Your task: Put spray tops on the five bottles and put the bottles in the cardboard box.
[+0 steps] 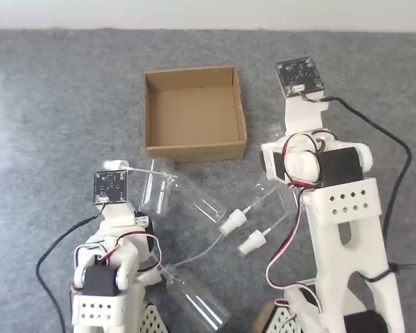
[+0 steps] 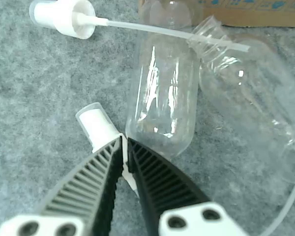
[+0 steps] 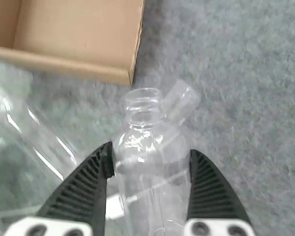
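At the left, we see the left claw (image 2: 125, 142) pressed together low over the grey tabletop (image 1: 48, 104). Its two fingers pinch the thin stem of a white spray top (image 2: 96, 123), whose cap lies just past the fingertips. Farther out, a second spray top (image 2: 64, 17) lies on its side, its long tube running across the shoulders of two clear bottles. One is a near bottle (image 2: 162, 98) lying just beside the pinched top, and the other a slanted bottle (image 2: 250, 93) that touches it on the far side. From above, we find a third bottle (image 1: 197, 302) lying close to the left arm's base. Toward the middle, an upper loose top (image 1: 232, 222) and a lower loose top (image 1: 253, 243) lie near each other on the tabletop, their tubes trailing off. Behind the bottles, the cardboard box (image 1: 194, 149) sits open-topped in the middle of the tabletop. At the right, the right claw (image 3: 150, 152) is closed on an open-mouthed bottle (image 3: 145, 128), one finger against each side wall. The bottle's neck points past the fingertips toward the corner of the box. Just beside that neck a second clear neck shows, but we cannot tell what it belongs to.
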You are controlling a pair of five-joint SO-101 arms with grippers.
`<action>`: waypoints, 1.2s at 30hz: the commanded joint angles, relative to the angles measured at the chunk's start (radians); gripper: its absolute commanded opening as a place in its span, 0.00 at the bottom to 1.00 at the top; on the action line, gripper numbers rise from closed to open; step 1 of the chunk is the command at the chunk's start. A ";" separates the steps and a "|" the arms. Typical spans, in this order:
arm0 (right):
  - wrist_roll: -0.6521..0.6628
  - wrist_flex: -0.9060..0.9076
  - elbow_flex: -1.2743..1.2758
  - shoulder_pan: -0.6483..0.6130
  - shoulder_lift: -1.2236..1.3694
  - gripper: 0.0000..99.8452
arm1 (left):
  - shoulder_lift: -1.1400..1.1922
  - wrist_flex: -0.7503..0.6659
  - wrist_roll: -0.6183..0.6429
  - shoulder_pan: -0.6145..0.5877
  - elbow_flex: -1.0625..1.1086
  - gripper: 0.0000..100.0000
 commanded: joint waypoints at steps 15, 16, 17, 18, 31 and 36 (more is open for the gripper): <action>-0.071 -0.093 0.058 -0.077 -0.139 0.07 | -0.023 -0.002 0.008 -0.002 -0.013 0.01; -0.071 -0.119 0.095 -0.077 -0.173 0.07 | -0.023 -0.002 0.008 -0.002 -0.013 0.01; -0.071 -0.153 0.137 -0.076 -0.209 0.07 | -0.023 -0.002 0.008 -0.002 -0.013 0.01; -0.071 -0.188 0.180 -0.074 -0.246 0.07 | -0.023 -0.002 0.008 -0.002 -0.013 0.01; -0.071 -0.512 0.592 -0.070 -0.504 0.07 | -0.023 -0.002 0.008 -0.002 -0.013 0.01; -0.071 -0.662 0.741 -0.070 -0.565 0.07 | -0.023 -0.002 0.008 -0.002 -0.013 0.01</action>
